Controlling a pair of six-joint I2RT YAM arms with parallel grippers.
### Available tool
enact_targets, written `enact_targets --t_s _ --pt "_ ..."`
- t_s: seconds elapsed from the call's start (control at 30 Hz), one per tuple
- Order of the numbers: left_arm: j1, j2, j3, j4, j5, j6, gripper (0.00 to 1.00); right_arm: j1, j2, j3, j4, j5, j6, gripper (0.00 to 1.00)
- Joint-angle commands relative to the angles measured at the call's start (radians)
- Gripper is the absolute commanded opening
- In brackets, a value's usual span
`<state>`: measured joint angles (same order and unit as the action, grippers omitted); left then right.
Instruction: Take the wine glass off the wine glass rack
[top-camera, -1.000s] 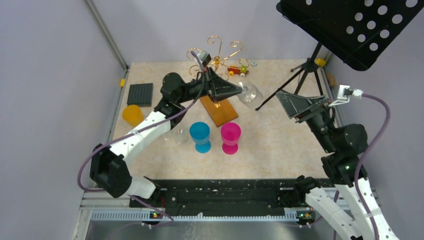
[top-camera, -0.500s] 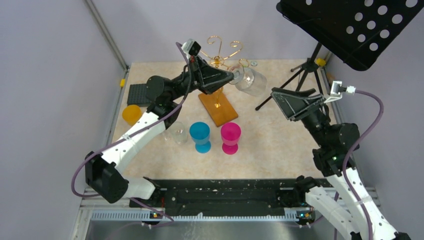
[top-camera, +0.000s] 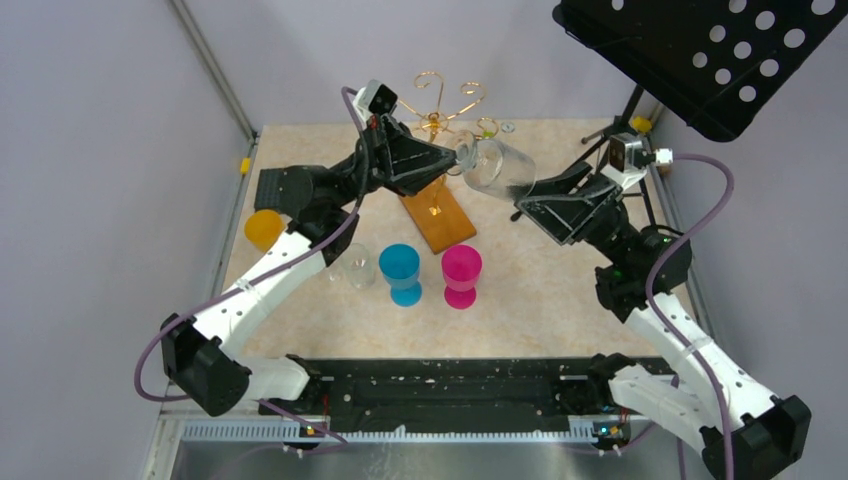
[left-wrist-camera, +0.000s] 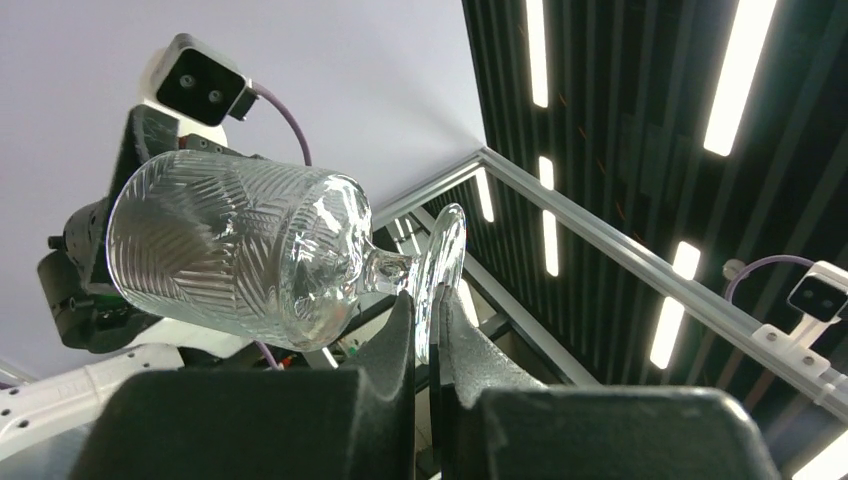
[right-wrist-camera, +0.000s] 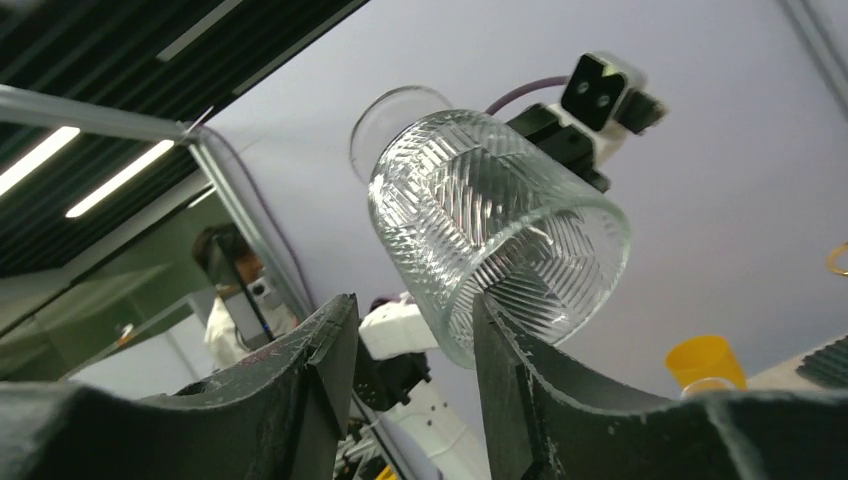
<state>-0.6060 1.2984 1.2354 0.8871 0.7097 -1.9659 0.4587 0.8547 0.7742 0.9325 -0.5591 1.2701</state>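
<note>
1 wine glass (left-wrist-camera: 240, 250) tilts sideways, foot pinched by left tool (left-wrist-camera: 425, 302).

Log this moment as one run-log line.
left gripper: shut on foot of clear cut-glass wine glass | glass: sideways, off gold wire rack | right gripper: jaws open around bowl rim

Bright, even light from ceiling strip lights (left-wrist-camera: 735, 75) casts soft shadows on the tabletop (top-camera: 560, 270) and sharp white glints on the wine glass (left-wrist-camera: 240, 250); all views look reasonably crisp.
</note>
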Motion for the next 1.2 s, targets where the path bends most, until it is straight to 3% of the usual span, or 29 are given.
enact_targets --t_s 0.0,0.23,0.4,0.53,0.63,0.7,0.8,0.87,1.0,1.17 --pt "-0.005 -0.023 -0.006 0.139 -0.035 -0.056 0.0 0.084 0.018 0.068 0.177 -0.069 -0.041 0.43" --pt "-0.008 -0.016 -0.016 0.175 -0.039 -0.087 0.0 0.131 0.057 0.074 0.303 -0.073 -0.067 0.31" --pt "-0.008 -0.027 -0.033 0.182 -0.046 -0.091 0.0 0.136 0.063 0.079 0.286 -0.053 -0.122 0.2" --pt "-0.008 -0.033 -0.037 0.182 -0.048 -0.087 0.0 0.14 0.063 0.09 0.251 -0.04 -0.167 0.02" --pt "-0.008 -0.037 -0.032 0.183 -0.048 -0.056 0.0 0.141 0.051 0.092 0.201 -0.019 -0.202 0.0" --pt "-0.008 -0.044 -0.014 0.129 -0.029 0.007 0.16 0.143 0.029 0.091 0.153 0.002 -0.235 0.0" --pt "-0.009 -0.066 0.007 0.016 -0.019 0.128 0.51 0.143 -0.015 0.092 0.055 0.041 -0.297 0.0" --pt "-0.007 -0.081 0.018 -0.063 -0.018 0.216 0.65 0.143 -0.049 0.094 -0.026 0.069 -0.34 0.0" --pt "-0.007 -0.096 0.044 -0.154 0.019 0.39 0.75 0.143 -0.12 0.112 -0.217 0.154 -0.446 0.0" --pt "-0.006 -0.148 0.046 -0.457 0.007 0.687 0.8 0.143 -0.179 0.219 -0.641 0.321 -0.634 0.0"
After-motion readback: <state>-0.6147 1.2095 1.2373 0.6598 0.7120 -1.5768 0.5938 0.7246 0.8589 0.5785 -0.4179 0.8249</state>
